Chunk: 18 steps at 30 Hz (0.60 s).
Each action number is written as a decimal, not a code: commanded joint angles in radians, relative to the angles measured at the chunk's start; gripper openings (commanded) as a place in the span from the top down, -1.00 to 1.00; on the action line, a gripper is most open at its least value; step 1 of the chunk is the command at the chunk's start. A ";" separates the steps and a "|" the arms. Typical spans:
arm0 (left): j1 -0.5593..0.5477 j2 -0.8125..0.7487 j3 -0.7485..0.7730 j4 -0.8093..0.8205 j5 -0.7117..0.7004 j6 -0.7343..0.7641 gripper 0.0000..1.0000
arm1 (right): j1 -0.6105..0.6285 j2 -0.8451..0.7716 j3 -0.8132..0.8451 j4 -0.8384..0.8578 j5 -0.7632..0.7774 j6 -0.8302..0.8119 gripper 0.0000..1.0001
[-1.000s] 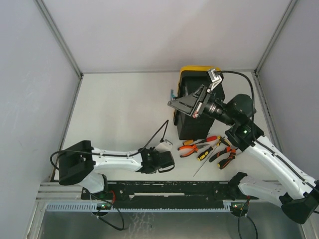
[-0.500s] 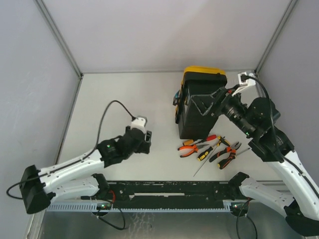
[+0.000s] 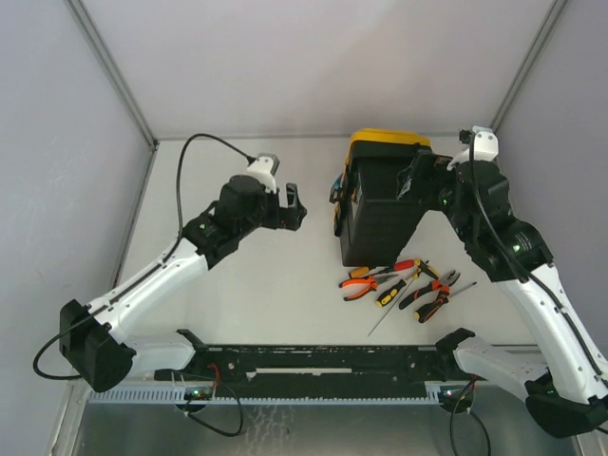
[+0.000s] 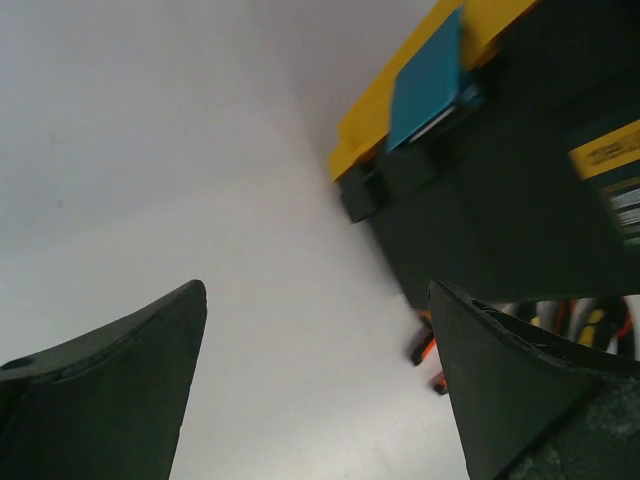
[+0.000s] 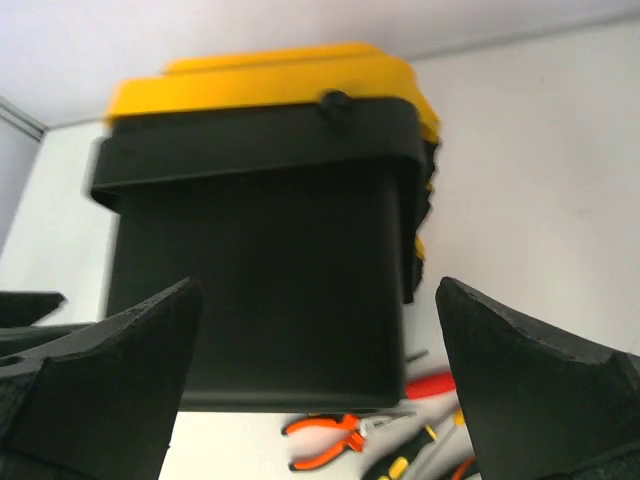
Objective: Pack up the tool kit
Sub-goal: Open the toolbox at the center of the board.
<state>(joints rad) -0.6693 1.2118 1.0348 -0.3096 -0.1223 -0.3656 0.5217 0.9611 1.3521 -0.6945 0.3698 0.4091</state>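
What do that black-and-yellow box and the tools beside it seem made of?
Toolbox: likely moulded plastic, with a matte black body and a smoother yellow lid. Pliers and screwdrivers: the orange and yellow grips look plastic or rubber; the thin grey shafts look metal.

Toolbox (image 4: 500, 200) wholly within the top view.

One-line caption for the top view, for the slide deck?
Left gripper and right gripper open near the toolbox; pliers and screwdrivers lie loose on the table beside it.
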 commanded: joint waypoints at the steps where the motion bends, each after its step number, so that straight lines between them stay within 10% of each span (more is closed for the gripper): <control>1: 0.006 0.005 0.146 0.099 0.127 -0.020 -0.91 | -0.132 -0.014 -0.004 -0.054 -0.195 0.021 -1.00; 18: -0.103 0.129 0.295 0.384 0.422 -0.227 -0.97 | -0.406 0.062 -0.088 0.125 -0.788 0.032 -1.00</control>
<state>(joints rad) -0.7212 1.2861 1.2148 -0.0040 0.2581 -0.5461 0.1307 0.9947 1.2633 -0.6476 -0.3023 0.4332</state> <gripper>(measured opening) 0.983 0.997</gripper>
